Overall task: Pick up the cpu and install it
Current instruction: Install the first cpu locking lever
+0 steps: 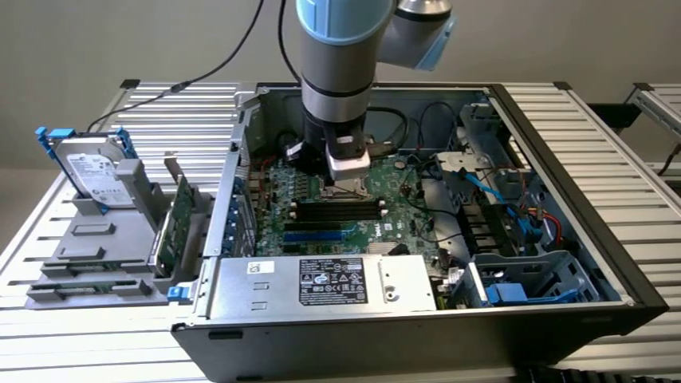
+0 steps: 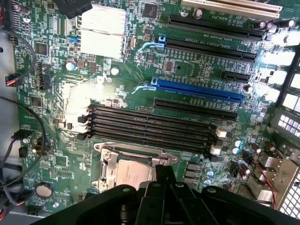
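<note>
Directly beneath the tool (image 2: 161, 180), its fingers together, cpu (image 2: 133, 174) seated in motherboard socket (image 2: 108, 161).

A table (image 1: 596, 128) of ribbed metal slats carries 1 open computer case (image 1: 553, 152), lying on its side. On the exterior view's left, just beside the case, a grey holder (image 1: 91, 255) rests on the slats with 1 hard drive (image 1: 94, 177) standing upright in it.
</note>
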Available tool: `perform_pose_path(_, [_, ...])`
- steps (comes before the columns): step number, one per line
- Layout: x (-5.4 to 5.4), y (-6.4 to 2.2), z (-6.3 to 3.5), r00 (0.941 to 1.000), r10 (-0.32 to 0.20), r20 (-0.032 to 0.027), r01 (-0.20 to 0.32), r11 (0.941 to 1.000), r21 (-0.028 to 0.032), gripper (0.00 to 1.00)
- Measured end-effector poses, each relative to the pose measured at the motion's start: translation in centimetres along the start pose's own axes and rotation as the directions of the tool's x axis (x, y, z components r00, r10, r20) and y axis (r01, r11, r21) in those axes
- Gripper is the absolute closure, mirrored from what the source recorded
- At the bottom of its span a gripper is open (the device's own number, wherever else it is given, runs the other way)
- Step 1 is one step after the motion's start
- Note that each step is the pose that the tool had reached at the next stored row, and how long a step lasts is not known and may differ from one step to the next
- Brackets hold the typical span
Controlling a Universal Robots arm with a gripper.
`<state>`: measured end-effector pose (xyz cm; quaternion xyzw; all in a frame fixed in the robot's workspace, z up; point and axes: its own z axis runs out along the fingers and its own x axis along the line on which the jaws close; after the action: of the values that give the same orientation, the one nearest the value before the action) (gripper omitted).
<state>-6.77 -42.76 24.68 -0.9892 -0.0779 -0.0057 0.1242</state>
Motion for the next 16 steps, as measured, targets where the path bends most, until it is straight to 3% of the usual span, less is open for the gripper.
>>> perform_pose_path(6, [-0.2, 0.16, 0.76, 1.0000, 0.000, 0.0000, 0.000, 1.0000, 0.0001, 0.89])
perform_pose_path(16, [-0.7, 0.19, 1.20, 1.0000, 0.000, 0.0010, 0.000, 1.0000, -0.0002, 0.89])
